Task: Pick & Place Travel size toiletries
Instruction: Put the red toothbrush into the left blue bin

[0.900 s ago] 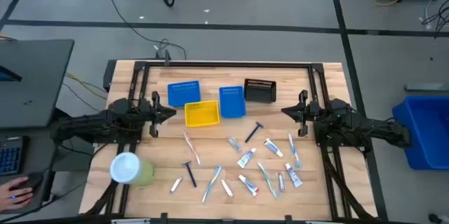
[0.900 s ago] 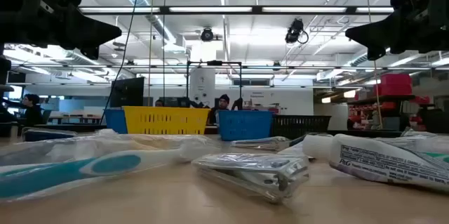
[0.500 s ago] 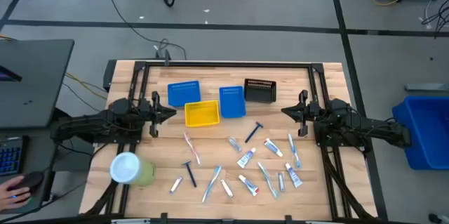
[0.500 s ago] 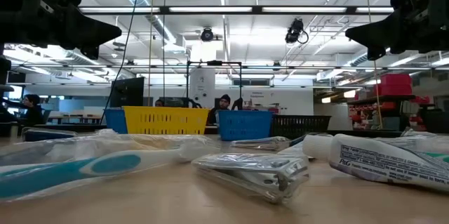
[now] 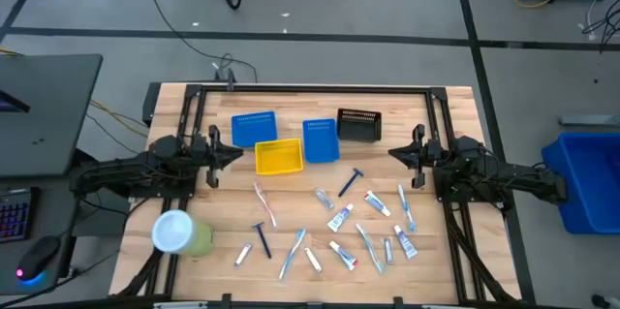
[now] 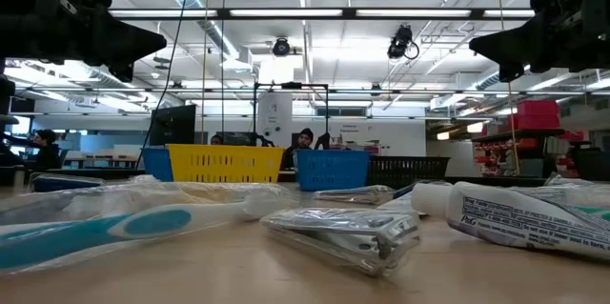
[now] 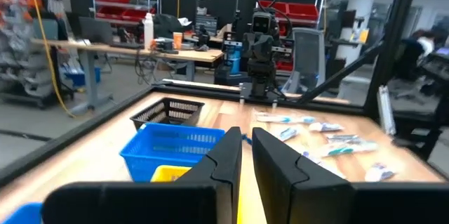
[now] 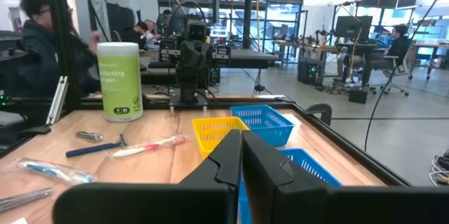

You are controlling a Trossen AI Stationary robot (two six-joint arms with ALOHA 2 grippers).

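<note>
Toiletries (image 5: 334, 222) lie flat, scattered over the near half of the bench (image 5: 446, 106), long axes every way: dark blue razor (image 5: 350, 182) diagonal, white tubes (image 5: 340, 217) with red/blue marks, blue-white toothbrushes (image 5: 293, 253) mostly slanted. Left gripper (image 5: 235, 152) and right gripper (image 5: 394, 154) hover at opposite bench sides, fingers pressed almost together, empty.

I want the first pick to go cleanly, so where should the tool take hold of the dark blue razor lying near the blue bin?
Probably mid-handle. The dark blue razor lies flat and diagonal on the table, its wider head toward the blue bin, with bare wood along both sides of the handle. Come straight down with the right tool, which is nearer, fingers closing across the slim handle.
</note>
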